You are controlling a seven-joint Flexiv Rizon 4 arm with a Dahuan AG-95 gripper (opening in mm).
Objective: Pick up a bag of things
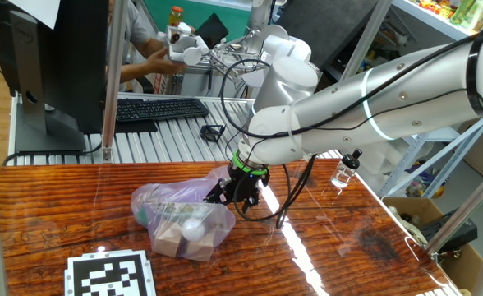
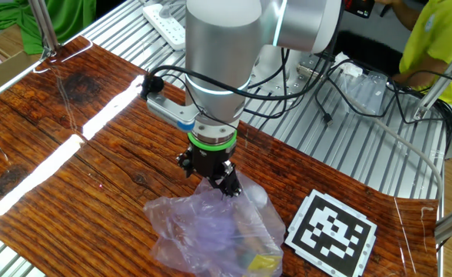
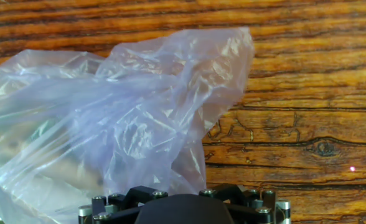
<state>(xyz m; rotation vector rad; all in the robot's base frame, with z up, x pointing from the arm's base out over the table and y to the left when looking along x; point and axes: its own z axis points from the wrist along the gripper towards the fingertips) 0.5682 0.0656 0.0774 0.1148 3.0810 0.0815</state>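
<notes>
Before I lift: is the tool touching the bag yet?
Cannot tell. In both fixed views the tool overlaps the bag edge, but neither shows contact or a gap plainly.

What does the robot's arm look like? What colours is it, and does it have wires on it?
The arm is made of fat, round, silvery-white tubes with a thin glowing line around one joint. A bright green ring sits at the wrist, just above the small black gripper. Black cables loop loosely beside the wrist, and a pale box-shaped part sticks out from the side.
</notes>
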